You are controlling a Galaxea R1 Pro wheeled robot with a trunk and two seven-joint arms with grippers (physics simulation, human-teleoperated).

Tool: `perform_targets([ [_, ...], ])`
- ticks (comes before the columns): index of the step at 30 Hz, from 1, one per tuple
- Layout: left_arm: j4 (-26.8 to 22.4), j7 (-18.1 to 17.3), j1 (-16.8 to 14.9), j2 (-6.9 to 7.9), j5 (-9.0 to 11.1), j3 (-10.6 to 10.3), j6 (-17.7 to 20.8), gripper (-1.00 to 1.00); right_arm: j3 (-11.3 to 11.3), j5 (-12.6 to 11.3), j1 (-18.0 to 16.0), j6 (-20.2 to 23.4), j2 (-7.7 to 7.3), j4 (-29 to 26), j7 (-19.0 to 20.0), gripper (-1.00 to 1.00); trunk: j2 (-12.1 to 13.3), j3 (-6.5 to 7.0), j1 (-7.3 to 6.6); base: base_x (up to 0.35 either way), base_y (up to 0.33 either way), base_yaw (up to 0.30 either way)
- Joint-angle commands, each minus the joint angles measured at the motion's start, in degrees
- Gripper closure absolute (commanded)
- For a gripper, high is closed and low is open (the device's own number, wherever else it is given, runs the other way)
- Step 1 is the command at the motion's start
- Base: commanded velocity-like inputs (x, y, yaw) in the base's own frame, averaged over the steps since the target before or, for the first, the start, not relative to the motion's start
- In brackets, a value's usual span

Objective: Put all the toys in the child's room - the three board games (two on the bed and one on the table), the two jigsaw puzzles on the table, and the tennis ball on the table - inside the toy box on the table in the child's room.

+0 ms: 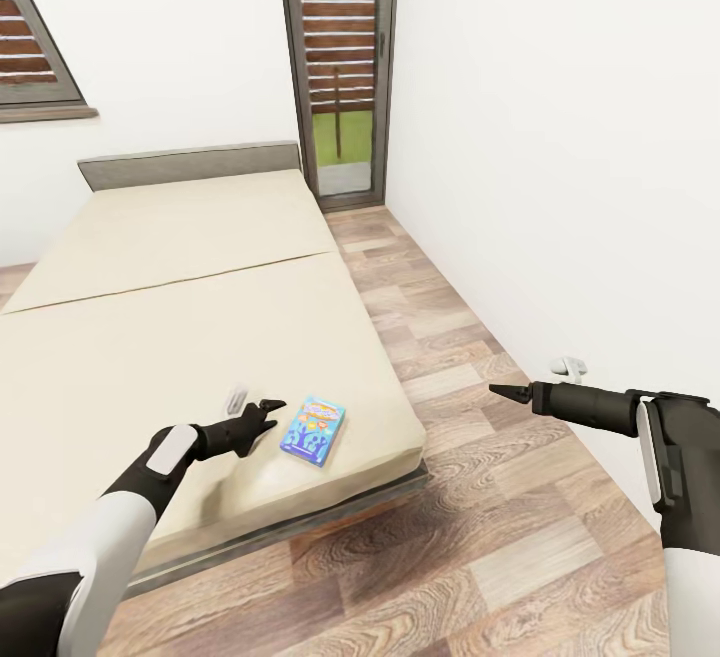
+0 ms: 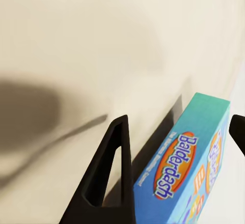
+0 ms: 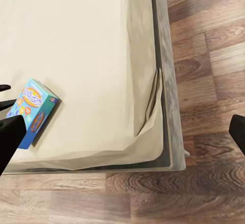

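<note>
On my left, the left end effector (image 1: 262,415) hangs low over the beige mattress of the bed (image 1: 180,267), its fingers spread with nothing between them. Through the left wrist camera I see one dark finger (image 2: 109,175) just beside the edge of the blue board game (image 2: 191,170), which bears the word "Balderdash"; I cannot tell whether they touch. From my head camera that blue board game (image 1: 314,429) lies flat near the bed's foot corner, just to the right of the end effector. Further right runs the wood-plank floor (image 1: 480,497), between the bed and the white wall. Over it, the right end effector (image 1: 507,393) points toward the bed; I cannot tell there how it stands, but in its wrist camera the two fingers (image 3: 10,139) sit wide apart, empty.
</note>
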Motion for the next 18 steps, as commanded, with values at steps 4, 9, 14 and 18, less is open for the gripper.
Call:
perform_targets([
  [4, 0.24, 0.02, -0.1, -0.19, -1.07, 0.13, 0.39, -1.0, -0.07, 0.59, -0.05, 0.3, 0.01, -0.04, 0.59, -1.0, -0.02, -0.05, 0.0, 0.0, 0.0, -0.029],
  [9, 0.36, 0.03, -0.19, -0.32, -1.08, 0.1, 0.43, -1.0, -0.06, 0.59, -0.05, 0.3, 0.01, -0.04, 0.57, -1.0, -0.02, -0.05, 0.0, 0.0, 0.0, -0.119],
  [14, 0.41, 0.04, -0.25, -0.38, -1.08, 0.08, 0.45, -1.0, -0.05, 0.59, -0.05, 0.3, 0.01, -0.04, 0.58, -1.0, -0.02, -0.05, 0.0, 0.0, 0.0, -0.191],
  [18, 0.44, 0.04, -0.28, -0.42, -1.08, 0.08, 0.47, -1.0, -0.05, 0.59, -0.05, 0.3, 0.01, -0.04, 0.57, -1.0, -0.02, -0.05, 0.0, 0.0, 0.0, -0.225],
])
